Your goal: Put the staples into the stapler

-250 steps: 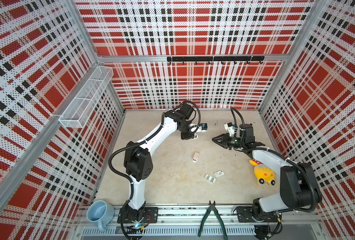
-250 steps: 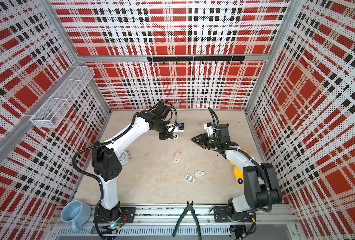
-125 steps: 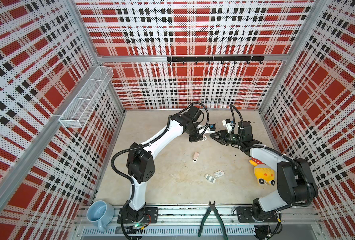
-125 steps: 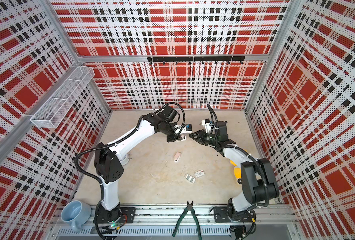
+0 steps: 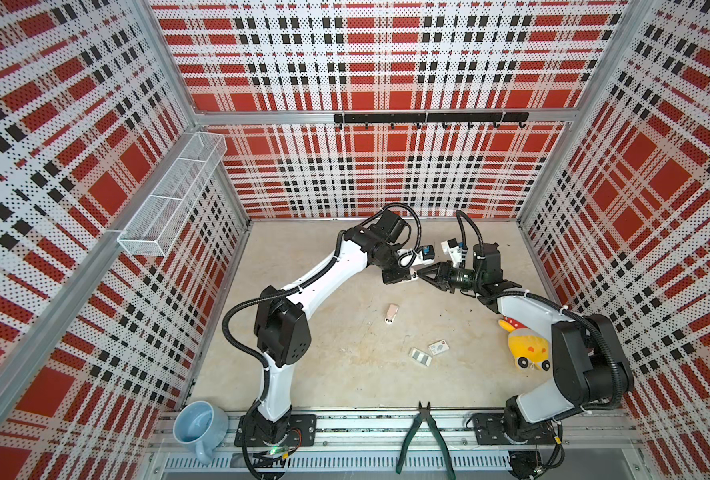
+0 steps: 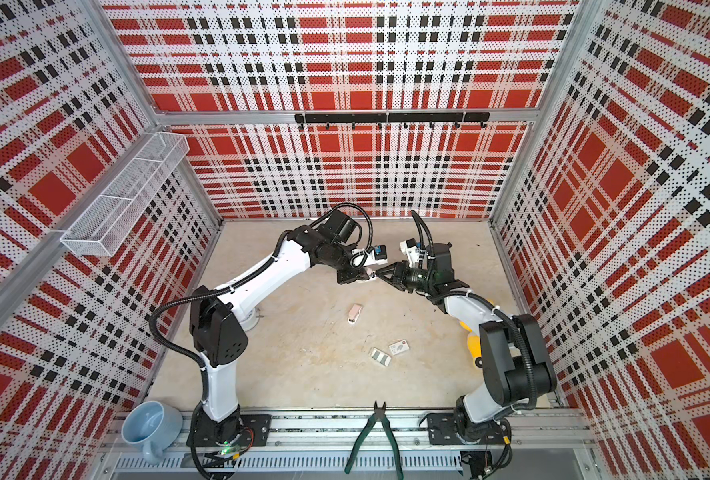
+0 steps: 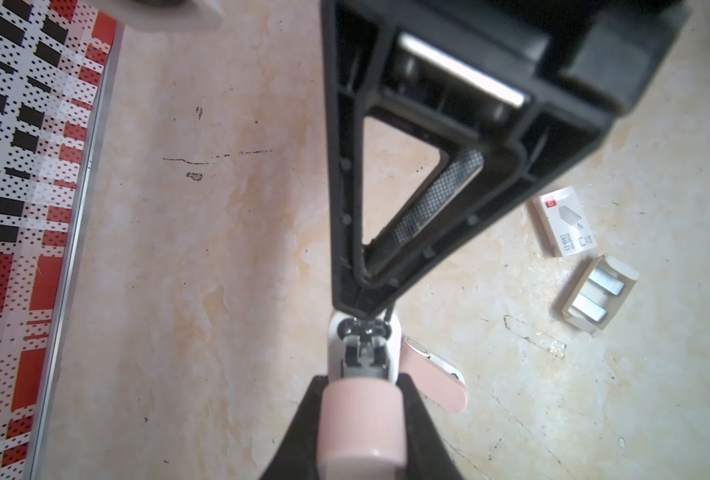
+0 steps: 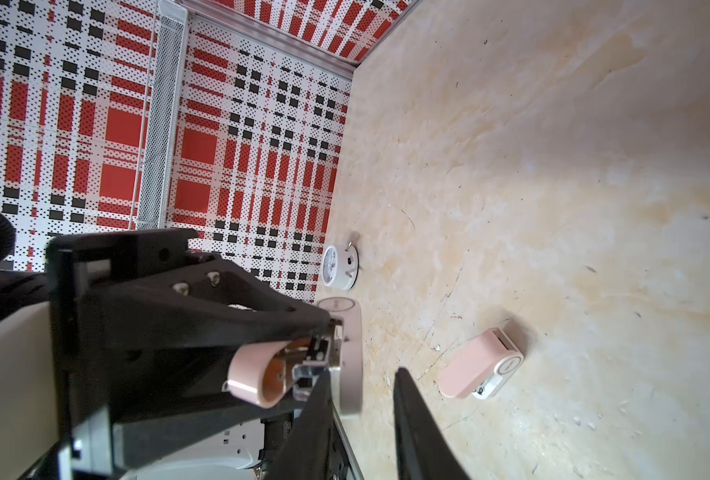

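The left tool (image 7: 361,382) pinches the opened stapler (image 8: 257,374) in air so the slightly spread right tool (image 8: 361,372) can reach inside.

The only print worth reading is on the white cardboard sleeve (image 7: 564,227), which lies on the table (image 7: 220,249) near and right of the middle. It carries a small red square logo at one corner, a grey drawing of a staple strip, and a dark line of characters that seems to start "ST" followed by digits (too soft to vouch for each one). In both top views its print is too small to read. The white clock (image 8: 340,266) on the left side has a dial, but its numerals blur. Oval emblems on the stapler (image 8: 347,353) and on the pink piece (image 8: 480,368) lying mid-table cannot be read.
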`<state>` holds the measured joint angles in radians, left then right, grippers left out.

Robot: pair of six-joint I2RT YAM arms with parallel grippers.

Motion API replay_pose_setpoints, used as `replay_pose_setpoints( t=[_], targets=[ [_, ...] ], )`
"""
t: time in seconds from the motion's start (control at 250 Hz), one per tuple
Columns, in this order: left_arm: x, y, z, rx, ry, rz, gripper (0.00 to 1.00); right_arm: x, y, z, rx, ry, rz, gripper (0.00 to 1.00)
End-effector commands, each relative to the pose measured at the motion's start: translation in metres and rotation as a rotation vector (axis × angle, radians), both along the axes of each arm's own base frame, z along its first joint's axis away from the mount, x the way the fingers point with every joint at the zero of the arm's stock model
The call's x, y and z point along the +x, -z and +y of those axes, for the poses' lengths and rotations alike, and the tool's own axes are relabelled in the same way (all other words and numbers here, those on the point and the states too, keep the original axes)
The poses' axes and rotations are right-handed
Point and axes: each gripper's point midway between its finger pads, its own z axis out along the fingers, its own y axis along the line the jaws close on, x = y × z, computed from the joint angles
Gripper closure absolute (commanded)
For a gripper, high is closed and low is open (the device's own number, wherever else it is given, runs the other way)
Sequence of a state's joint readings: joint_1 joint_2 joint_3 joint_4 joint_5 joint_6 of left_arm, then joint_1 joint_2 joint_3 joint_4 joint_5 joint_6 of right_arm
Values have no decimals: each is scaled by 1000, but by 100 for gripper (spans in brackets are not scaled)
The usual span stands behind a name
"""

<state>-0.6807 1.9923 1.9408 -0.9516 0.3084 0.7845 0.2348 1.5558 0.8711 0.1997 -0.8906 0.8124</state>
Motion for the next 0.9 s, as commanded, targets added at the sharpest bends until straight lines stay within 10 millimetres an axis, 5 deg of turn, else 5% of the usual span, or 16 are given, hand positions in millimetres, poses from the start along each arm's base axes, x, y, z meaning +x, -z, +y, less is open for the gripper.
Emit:
replay_pose_setpoints(
  t=[0.0, 0.312, 0.896],
  targets=[
    [3, -15, -13, -57, 12, -14, 90, 0, 1, 4, 10, -14, -24, 73],
    [-2, -28, -20, -122, 4, 30, 91, 2, 20, 3, -8, 0, 13, 78],
    [18, -72, -27, -342, -110, 102, 91, 2, 20, 7, 102, 13, 11, 76]
  ],
)
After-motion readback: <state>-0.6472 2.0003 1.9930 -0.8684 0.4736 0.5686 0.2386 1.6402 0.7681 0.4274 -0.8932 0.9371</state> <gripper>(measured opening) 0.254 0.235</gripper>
